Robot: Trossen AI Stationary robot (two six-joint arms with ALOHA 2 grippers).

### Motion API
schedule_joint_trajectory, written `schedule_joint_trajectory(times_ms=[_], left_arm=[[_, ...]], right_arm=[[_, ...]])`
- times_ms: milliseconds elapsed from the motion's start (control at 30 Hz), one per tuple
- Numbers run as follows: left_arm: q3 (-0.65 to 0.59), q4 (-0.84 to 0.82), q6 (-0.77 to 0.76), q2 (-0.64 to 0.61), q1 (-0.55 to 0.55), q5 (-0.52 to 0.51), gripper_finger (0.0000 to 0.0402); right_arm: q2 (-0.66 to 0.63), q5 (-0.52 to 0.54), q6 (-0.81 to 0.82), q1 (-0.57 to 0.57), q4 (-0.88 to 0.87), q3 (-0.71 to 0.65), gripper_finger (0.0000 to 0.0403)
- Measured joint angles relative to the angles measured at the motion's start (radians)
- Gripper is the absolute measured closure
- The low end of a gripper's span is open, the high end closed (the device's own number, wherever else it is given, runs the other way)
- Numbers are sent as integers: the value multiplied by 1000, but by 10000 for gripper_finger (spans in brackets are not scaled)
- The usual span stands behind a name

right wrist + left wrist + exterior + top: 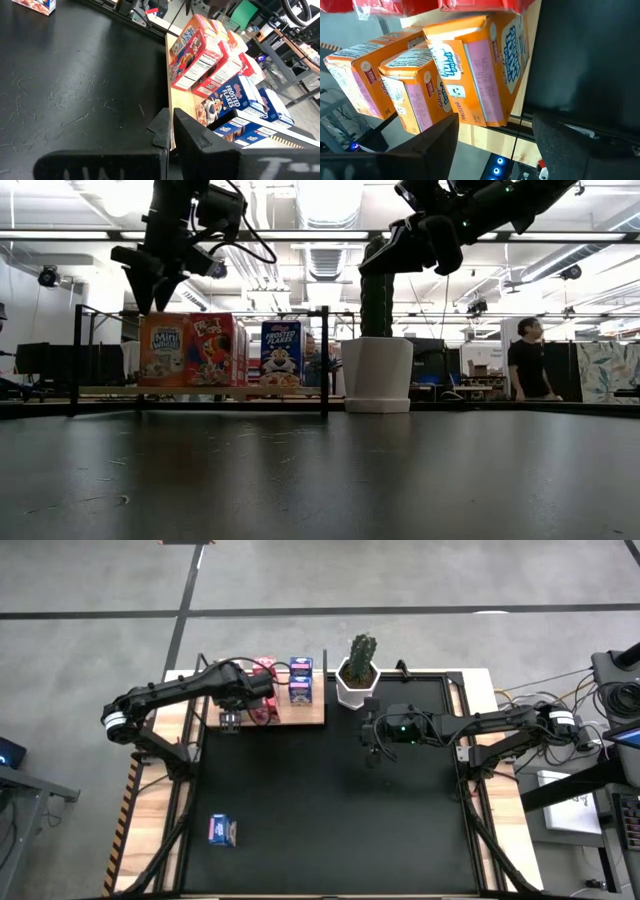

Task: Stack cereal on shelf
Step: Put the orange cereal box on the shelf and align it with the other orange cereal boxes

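Observation:
The light-wood shelf (300,714) stands at the mat's far left. On it stand orange boxes (470,70), pink-red boxes (215,350) and blue boxes (300,680), all on their bases. My left gripper (148,280) is open just above the orange boxes (164,350) at the shelf's left end, and it shows in the left wrist view (495,127) too. My right gripper (372,740) is shut and empty, raised above the mat beside the plant pot; it also shows in the right wrist view (171,131). One blue box (222,830) lies on the mat at the near left.
A cactus in a white pot (357,680) stands at the far edge, right of the shelf and close to my right gripper. Thin black posts (325,360) rise from the shelf's edges. A person (525,360) stands in the room behind the table.

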Motion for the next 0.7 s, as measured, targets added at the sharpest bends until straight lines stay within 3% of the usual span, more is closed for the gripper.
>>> schedule_joint_trajectory(times_ms=[200, 333, 433, 600, 700], left_arm=[[49, -56, -2, 0, -1, 0, 163], [116, -39, -1, -19, -1, 8, 186], [142, 50, 6, -54, 5, 11, 240], [99, 154, 2, -123, 39, 64, 374], [38, 219, -19, -149, 53, 61, 386]], right_arm=[[0, 0, 0, 0, 0, 0, 392], [0, 0, 0, 0, 0, 0, 392], [0, 0, 0, 0, 0, 0, 392], [0, 1, 0, 0, -9, 0, 392], [0, 1, 0, 0, -9, 0, 392]])
